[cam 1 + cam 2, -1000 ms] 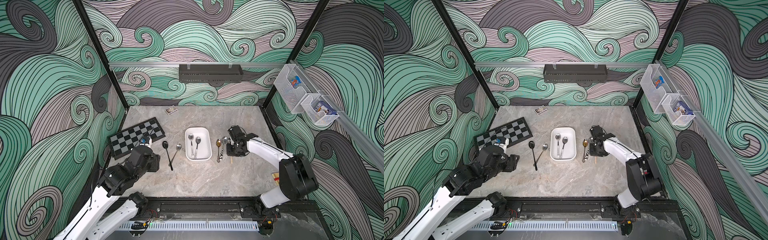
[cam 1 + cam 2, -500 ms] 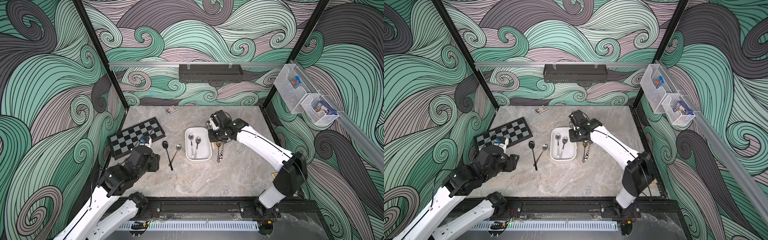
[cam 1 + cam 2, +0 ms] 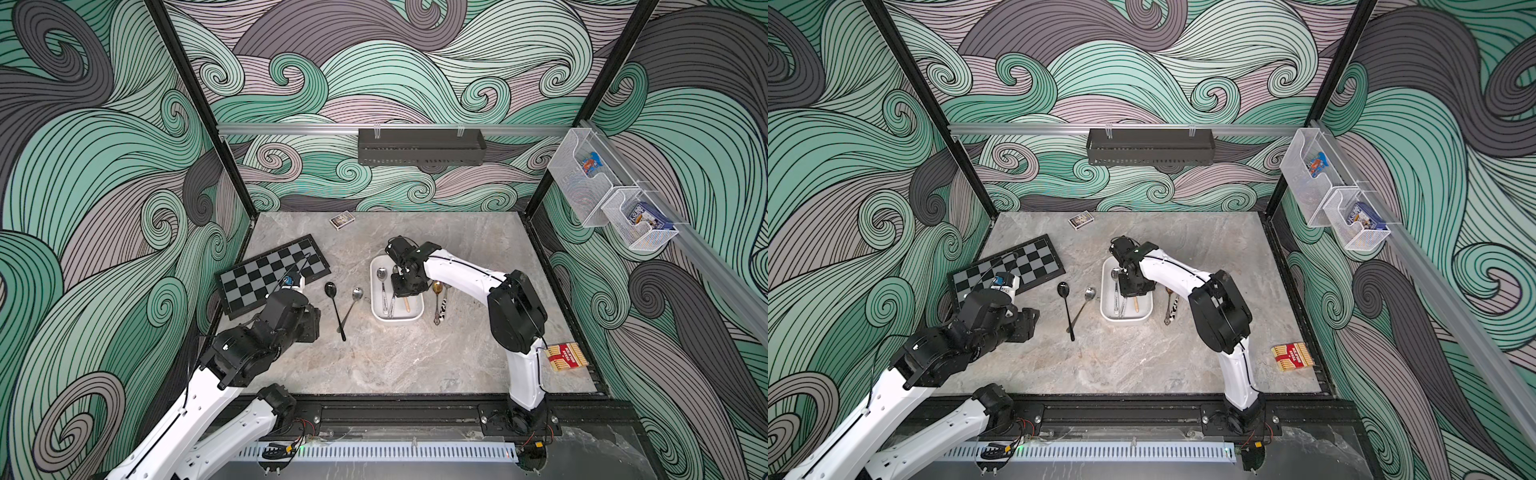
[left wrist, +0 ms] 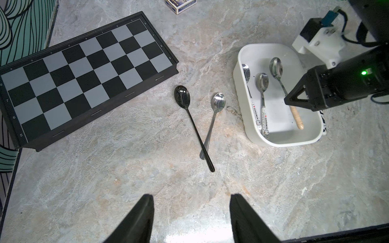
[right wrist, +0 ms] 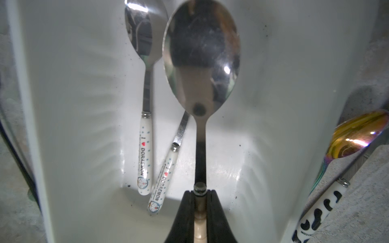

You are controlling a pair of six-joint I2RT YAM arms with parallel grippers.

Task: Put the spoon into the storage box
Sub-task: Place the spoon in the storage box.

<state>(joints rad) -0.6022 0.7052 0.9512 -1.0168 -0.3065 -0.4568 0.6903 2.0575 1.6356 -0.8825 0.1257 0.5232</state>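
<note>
Observed: right gripper (image 5: 199, 195) clamped on the wooden-handled steel spoon (image 5: 201, 52) at its ferrule. The spoon sits within the shallow white plastic storage box (image 5: 73, 84), long axis along the box's length. Left gripper (image 4: 190, 197) open, well apart. Likely next: release.

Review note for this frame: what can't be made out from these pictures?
- Whether the held spoon touches the storage box floor: the right wrist view looks along it, and in the top views the right gripper covers it.
- Cow-patterned handle: its end is cut off by the right wrist picture's edge.
- Small box: cut off by the left wrist picture's edge.
</note>
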